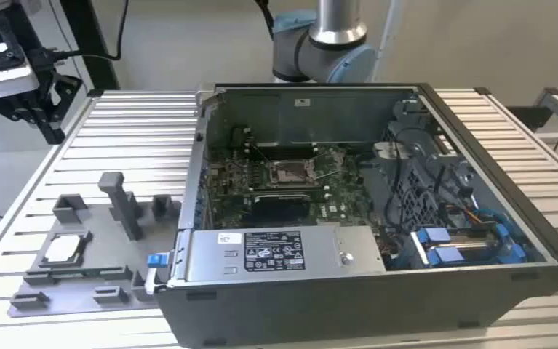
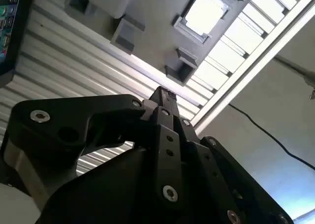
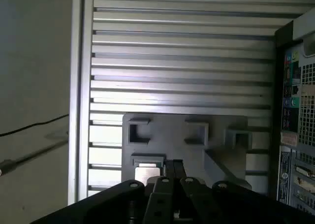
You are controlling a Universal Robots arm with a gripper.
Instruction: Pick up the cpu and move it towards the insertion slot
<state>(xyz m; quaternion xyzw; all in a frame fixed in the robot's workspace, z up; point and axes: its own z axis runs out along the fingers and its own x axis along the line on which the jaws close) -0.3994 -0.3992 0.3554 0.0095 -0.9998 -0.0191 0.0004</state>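
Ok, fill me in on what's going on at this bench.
A robot arm's claw hangs above the corner of the slatted table at the exterior view's left, shut and holding nothing. The chip lies in a recess of the grey tray, not yet picked up. The socket sits on the green board inside the open computer case, apart from the claw.

Gripper (image 2: pixel 161 92): matte black linkage, silver screw heads (image 2: pixel 170 193) along the links behind the fingers. White-grey wrist block (image 1: pixel 0 67) further behind, black cable (image 1: pixel 84 54) off it. Arm tube (image 1: pixel 340 18) silver; joint (image 1: pixel 303 51) grey, light-blue cap (image 1: pixel 354 64).
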